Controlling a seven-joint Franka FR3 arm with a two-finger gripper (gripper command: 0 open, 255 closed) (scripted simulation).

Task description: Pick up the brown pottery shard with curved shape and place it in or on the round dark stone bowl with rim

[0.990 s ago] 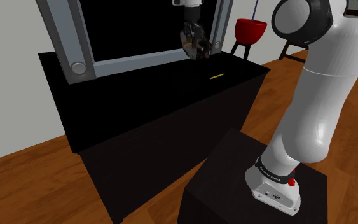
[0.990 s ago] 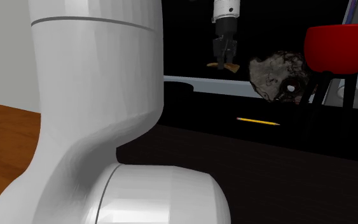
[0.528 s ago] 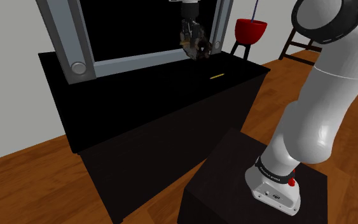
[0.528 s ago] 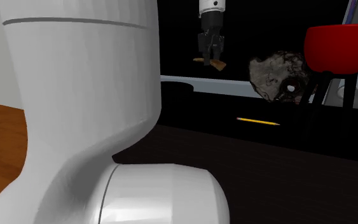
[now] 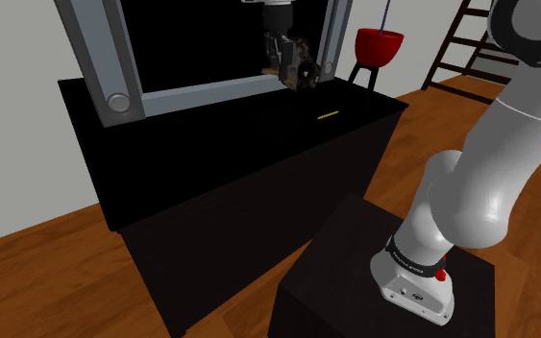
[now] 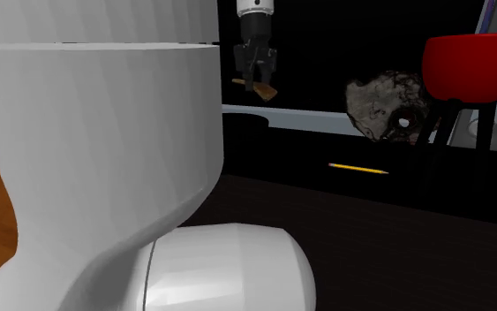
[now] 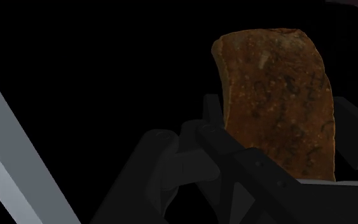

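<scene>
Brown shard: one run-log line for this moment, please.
gripper: shut on brown shard | shard: aloft over black cabinet | dark stone bowl: apart, about beneath shard in second exterior view | placement: not yet done

- cabinet [image 5: 210, 125]: on floor [image 5: 47, 278].
- frame [image 5: 100, 58]: upright at rear edge of cabinet top.
- bowl [image 6: 383, 106]: on cabinet top, rear, to 2nd ext. view's left of rough grey stone piece.
- thin stick [image 6: 358, 167]: flat on top, to 2nd ext. view's right of bowl, apart from it.
- gripper [image 6: 257, 81]: above top, about over bowl in 2nd ext. view, clear of it.
- shard [image 6: 264, 92]: clasped in gripper, off surface.
- planter on legs [image 5: 378, 43]: beyond cabinet's end, shoulder view's right.
- ladder [image 5: 470, 38]: further right.
- robot stand [image 5: 355, 278]: on floor, in front of cabinet.
</scene>
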